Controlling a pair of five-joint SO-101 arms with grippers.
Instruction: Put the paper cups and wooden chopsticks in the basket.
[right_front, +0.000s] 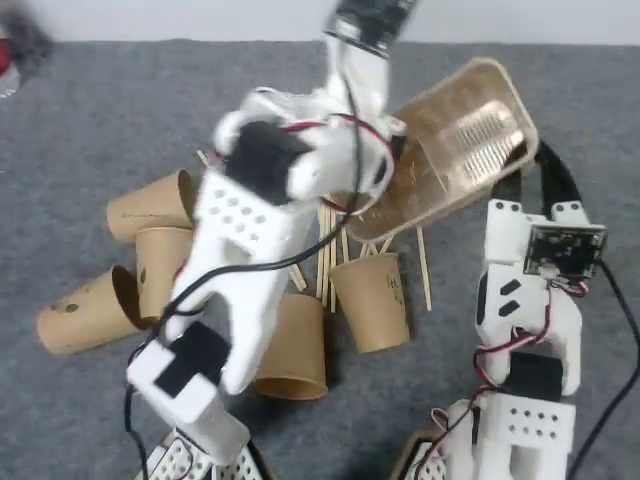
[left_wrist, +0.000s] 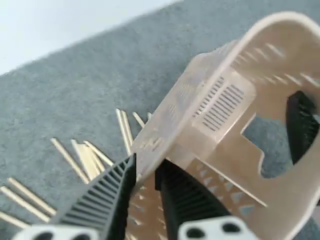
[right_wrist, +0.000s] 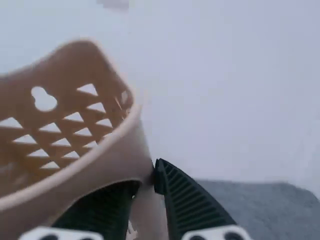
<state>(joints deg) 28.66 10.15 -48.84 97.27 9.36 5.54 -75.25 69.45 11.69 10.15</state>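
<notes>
Beige basket (left_wrist: 215, 100) in left end effector (left_wrist: 146, 169)

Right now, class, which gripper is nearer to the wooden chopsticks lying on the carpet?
Left. The left gripper clamps the basket at the rim directly over the chopsticks. The right gripper grips the basket's opposite side, farther from them.
</notes>
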